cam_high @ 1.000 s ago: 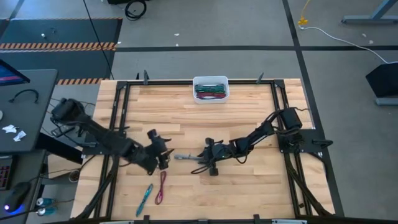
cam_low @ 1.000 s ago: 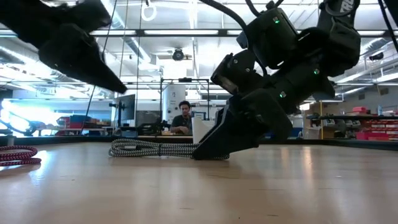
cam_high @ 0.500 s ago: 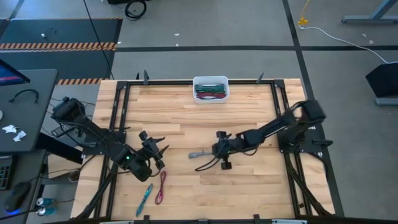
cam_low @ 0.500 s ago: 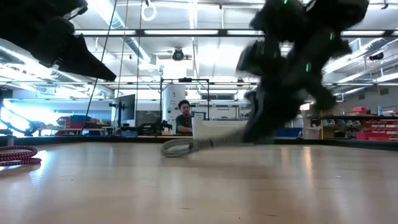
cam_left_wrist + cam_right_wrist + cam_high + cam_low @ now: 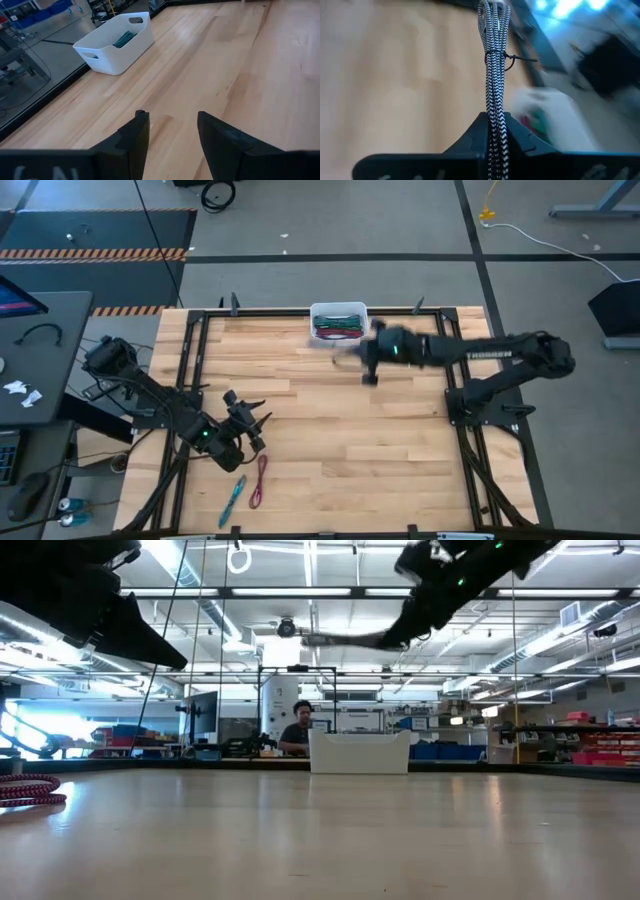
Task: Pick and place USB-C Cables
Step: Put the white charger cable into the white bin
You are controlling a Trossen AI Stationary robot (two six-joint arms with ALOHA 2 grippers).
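My right gripper (image 5: 358, 353) hangs high over the table's far part, just right of the white bin (image 5: 339, 308), and is shut on a grey black-and-white braided cable bundle (image 5: 493, 60). Low view: the gripper (image 5: 392, 637) is well above the bin (image 5: 358, 752). Several green, teal and maroon cables (image 5: 338, 326) lie in the bin. A teal cable (image 5: 234, 498) and a maroon cable (image 5: 260, 479) lie flat on the near-left part of the table. My left gripper (image 5: 254, 421) is open, above the wood, just beyond them. My right gripper pinches the grey bundle between its two fingers at one end (image 5: 494, 131). The bundle runs along the fingers and sticks straight out past their tips, its looped, tied end (image 5: 493, 12) free. It is lifted clear of the table and points at the bin (image 5: 330, 638).
The bin stands at the middle of the table's far edge. A black frame (image 5: 190, 350) borders the wooden top. The maroon cable (image 5: 25, 788) shows at the low view's left. A person sits far off behind the table (image 5: 297, 730).
My right gripper has lifted the grey bundle off the table's middle, where it lay dragged along the wood, and swung it up and toward the far edge, to beside the bin. My left gripper has drawn back a little toward the table's left.
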